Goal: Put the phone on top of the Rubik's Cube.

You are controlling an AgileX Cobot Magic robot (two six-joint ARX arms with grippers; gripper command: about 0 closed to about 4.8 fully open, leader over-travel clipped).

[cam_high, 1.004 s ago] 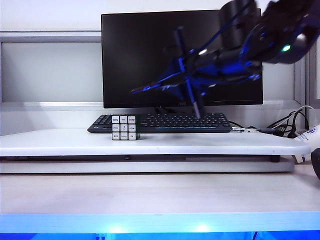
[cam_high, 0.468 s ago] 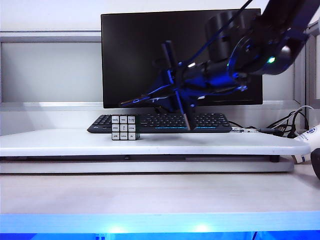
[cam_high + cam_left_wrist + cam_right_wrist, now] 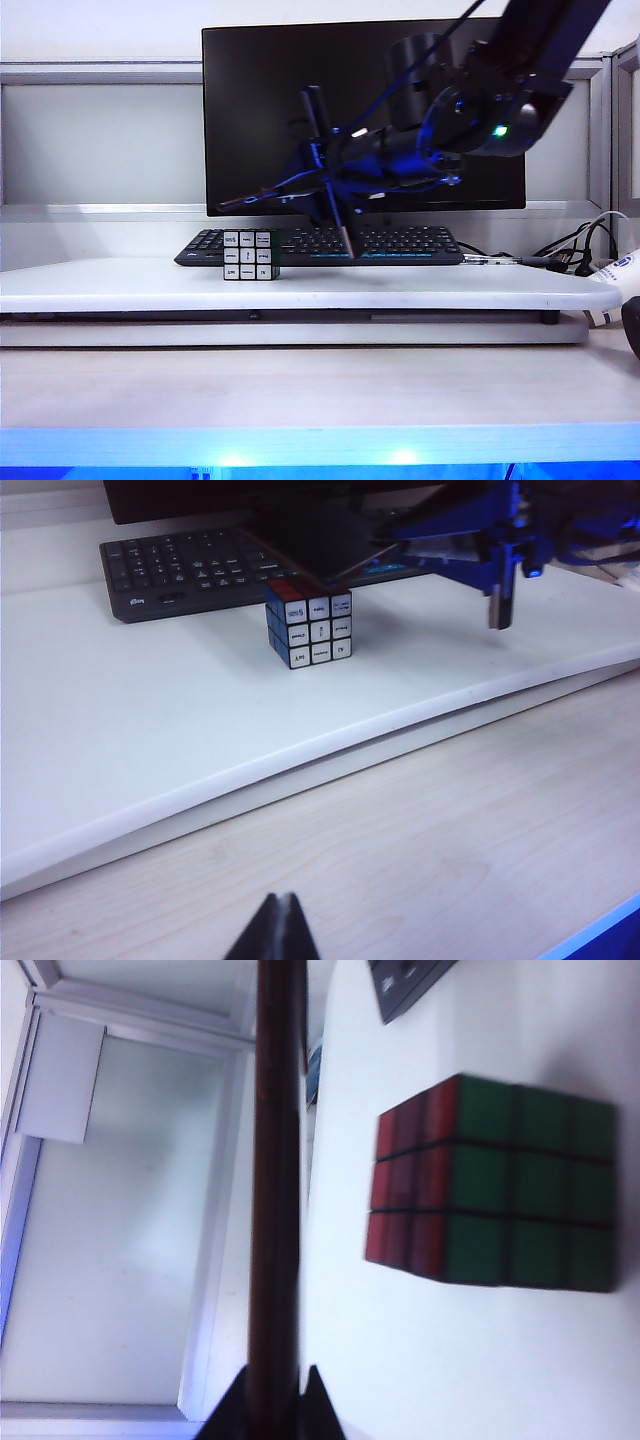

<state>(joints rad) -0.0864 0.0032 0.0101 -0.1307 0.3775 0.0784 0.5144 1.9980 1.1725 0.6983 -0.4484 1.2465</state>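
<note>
The Rubik's Cube [image 3: 250,255] stands on the white shelf in front of the keyboard's left end. My right gripper [image 3: 315,175] reaches in from the upper right and is shut on one end of the phone [image 3: 268,190]. The phone is a thin black slab seen edge-on, tilted a little, with its free end in the air just above the cube and not touching it. The right wrist view shows the phone [image 3: 275,1160] as a dark bar running out from the gripper [image 3: 272,1400], with the cube [image 3: 490,1195] beside it. My left gripper [image 3: 280,925] is shut and empty over the lower wooden table, far from the cube [image 3: 308,628].
A black keyboard [image 3: 400,243] and a dark monitor [image 3: 250,110] stand behind the cube on the raised white shelf [image 3: 420,290]. Cables [image 3: 585,245] lie at the right end. A wooden tabletop [image 3: 300,385] runs below and in front of the shelf.
The right arm has swung left and downward with the phone, bringing the phone's free end from higher above the cube to just over it. The cube and left gripper have not moved.
</note>
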